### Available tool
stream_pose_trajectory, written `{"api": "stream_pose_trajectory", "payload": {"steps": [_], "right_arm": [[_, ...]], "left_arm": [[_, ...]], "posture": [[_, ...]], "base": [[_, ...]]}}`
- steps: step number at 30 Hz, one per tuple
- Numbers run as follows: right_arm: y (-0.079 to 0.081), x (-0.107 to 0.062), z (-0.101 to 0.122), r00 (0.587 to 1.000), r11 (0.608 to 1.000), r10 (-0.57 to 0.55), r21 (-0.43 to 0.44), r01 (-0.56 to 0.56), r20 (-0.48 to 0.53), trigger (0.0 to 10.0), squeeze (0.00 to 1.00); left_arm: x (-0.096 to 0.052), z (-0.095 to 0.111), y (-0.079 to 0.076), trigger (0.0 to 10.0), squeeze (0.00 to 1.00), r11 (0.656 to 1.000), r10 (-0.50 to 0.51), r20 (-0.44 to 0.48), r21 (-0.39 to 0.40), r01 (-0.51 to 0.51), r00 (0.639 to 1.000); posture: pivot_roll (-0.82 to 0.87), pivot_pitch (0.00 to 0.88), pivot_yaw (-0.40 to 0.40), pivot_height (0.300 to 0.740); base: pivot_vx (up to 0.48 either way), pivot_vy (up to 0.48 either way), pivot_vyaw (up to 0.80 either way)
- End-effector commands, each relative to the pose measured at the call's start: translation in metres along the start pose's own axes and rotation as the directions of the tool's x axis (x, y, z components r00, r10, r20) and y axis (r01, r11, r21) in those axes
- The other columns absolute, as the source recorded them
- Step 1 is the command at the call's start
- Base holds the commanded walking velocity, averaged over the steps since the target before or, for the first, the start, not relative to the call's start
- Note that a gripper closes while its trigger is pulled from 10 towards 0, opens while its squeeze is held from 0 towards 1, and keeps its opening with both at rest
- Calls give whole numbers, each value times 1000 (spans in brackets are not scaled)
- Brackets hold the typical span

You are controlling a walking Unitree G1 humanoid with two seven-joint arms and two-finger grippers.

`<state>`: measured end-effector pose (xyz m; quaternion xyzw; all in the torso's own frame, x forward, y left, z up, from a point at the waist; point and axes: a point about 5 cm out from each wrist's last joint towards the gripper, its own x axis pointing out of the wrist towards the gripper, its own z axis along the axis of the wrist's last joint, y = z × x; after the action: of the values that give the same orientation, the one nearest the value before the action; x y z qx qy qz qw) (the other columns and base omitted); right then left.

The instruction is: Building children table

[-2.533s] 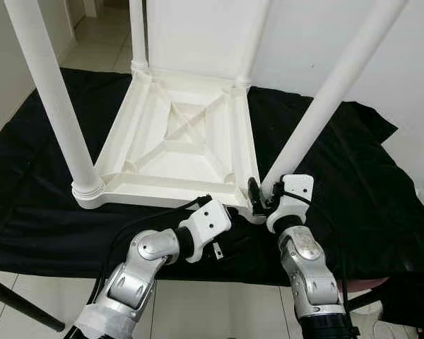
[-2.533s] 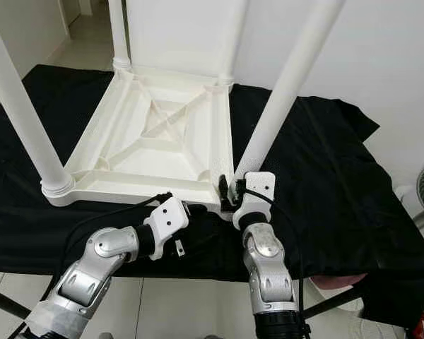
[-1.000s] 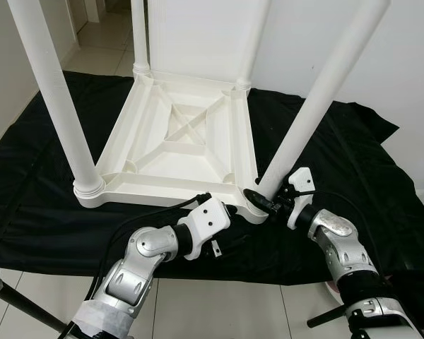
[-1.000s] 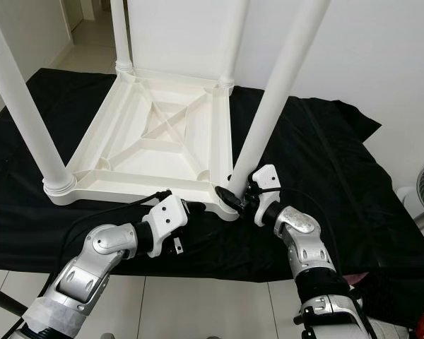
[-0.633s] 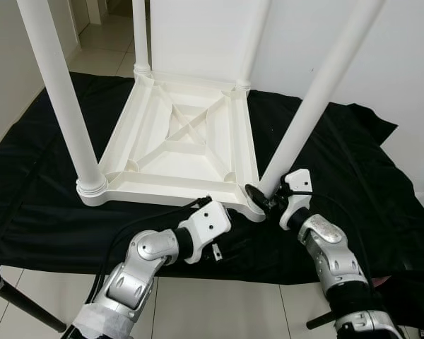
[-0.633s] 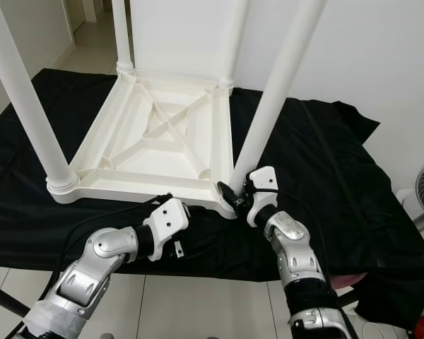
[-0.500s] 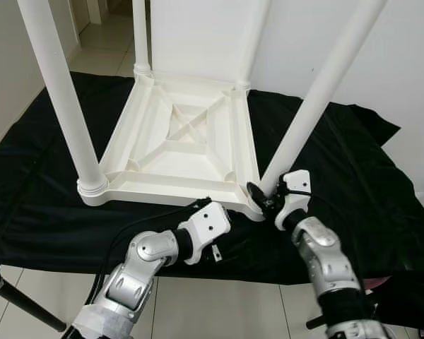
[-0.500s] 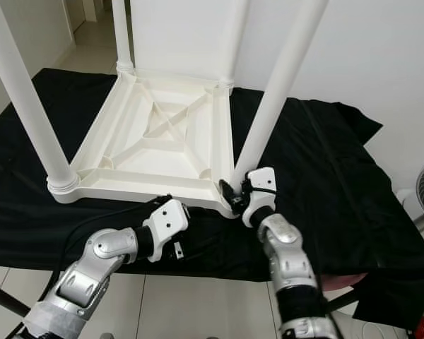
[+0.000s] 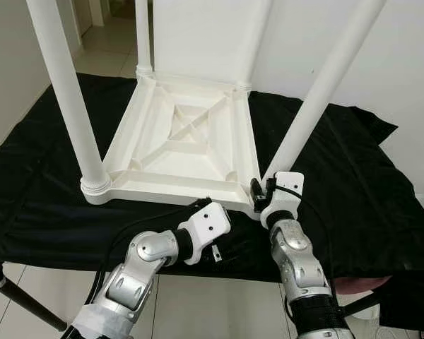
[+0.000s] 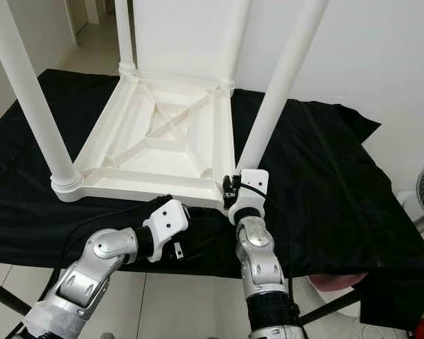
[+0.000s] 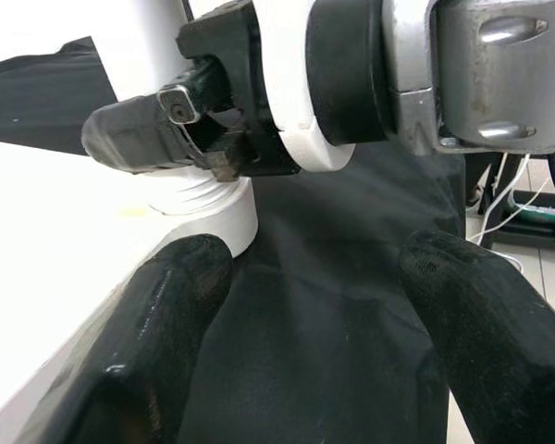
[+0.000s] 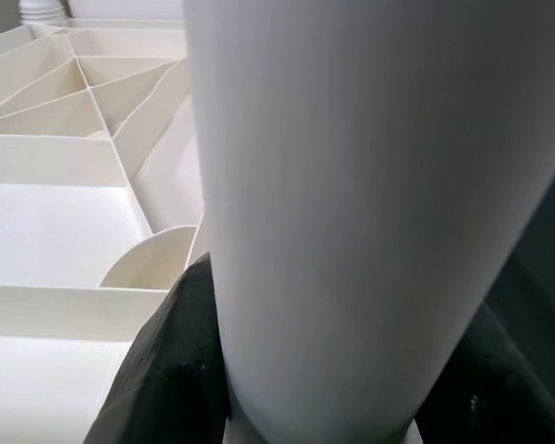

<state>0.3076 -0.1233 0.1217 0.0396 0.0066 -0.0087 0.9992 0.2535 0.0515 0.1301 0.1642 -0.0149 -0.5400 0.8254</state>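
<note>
- Your white children's table (image 9: 180, 145) lies upside down on the black cloth (image 9: 353, 191), ribbed underside facing up.
- All four legs already stand in the corner sockets: near-left leg (image 9: 67, 99), far-left leg (image 9: 143, 35), far-right leg (image 9: 258, 39), near-right leg (image 9: 318, 99).
- Your right gripper (image 9: 263, 191) is at the base of the near-right leg, right at the near-right corner socket.
- In the right wrist view, its black fingers (image 12: 171, 370) sit on either side of the leg and press against it, so it is clamped on that leg low down.
- That near-right leg leans outward to the right, while the near-left one looks closer to upright; judged from that, it may not be fully seated or tightened.
- Your left gripper (image 11: 301, 342) rests low at the table's near edge, just beside the same corner.
- Its fingers (image 11: 153, 342) are spread apart with only cloth between them, holding nothing. One finger is close against the white rim; contact unclear.
- Progress: looks late stage. Legs are in; what is left is probably finishing the near-right leg, then flipping the table upright.
- Cannot tell from these pictures how tight any of the other legs are.
</note>
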Motion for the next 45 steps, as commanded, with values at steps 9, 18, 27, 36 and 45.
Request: {"api": "stream_pose_trajectory", "payload": {"steps": [9,18,27,36,45], "right_arm": [[-10,0,12,998,999,38,9,-38,47,10000,1000],[-30,-4,27,907,902,421,-113,-416,20,10000,0],[-41,-2,25,760,740,646,-180,-648,-77,10000,0],[-46,7,9,646,613,737,-204,-763,-198,10000,0],[-49,21,-4,642,615,724,-186,-766,-251,0,0]], "left_arm": [[4,0,0,10000,0,999,48,-2,-5,-48,999],[1,-1,2,10000,0,999,53,-8,-3,-53,999],[0,-1,2,10000,0,999,48,-11,-1,-48,999],[1,2,2,10000,0,999,45,-8,0,-45,999],[1,3,4,10000,0,999,40,-7,9,-40,999]], "posture": [[-14,0,-112,740],[-12,0,-108,740],[-9,3,-100,740],[-1,0,-88,740],[-2,0,-79,740]], "base": [[0,0,0],[0,0,0],[0,0,0],[0,0,0],[0,0,0]]}}
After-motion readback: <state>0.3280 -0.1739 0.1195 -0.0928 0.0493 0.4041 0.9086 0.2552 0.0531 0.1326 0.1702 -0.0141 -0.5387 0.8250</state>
